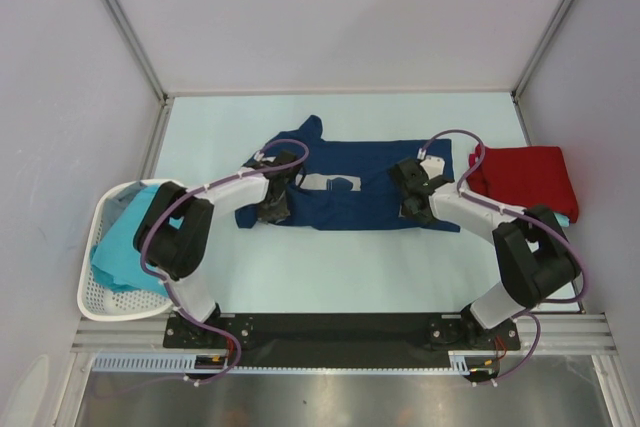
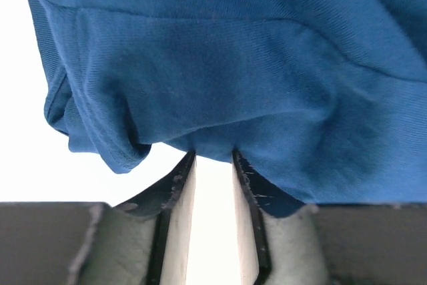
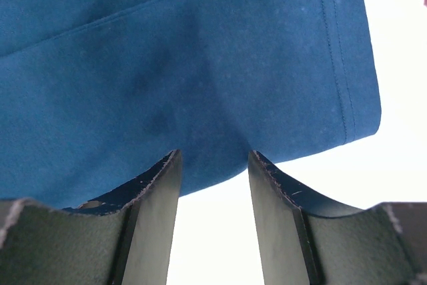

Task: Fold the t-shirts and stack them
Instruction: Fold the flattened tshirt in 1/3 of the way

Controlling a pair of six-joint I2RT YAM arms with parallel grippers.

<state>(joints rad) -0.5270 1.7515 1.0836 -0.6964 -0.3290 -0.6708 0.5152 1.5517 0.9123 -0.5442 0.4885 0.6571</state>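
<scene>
Navy shirt lies spread out

Turquoise shirts lie in the white basket at far left. We see the left gripper at the navy shirt's left edge, fingers narrowly apart, the gap between them empty. The right gripper sits at the shirt's near edge, fingers wider apart, cloth loose at their tips. Farthest right lies a folded red shirt.
</scene>
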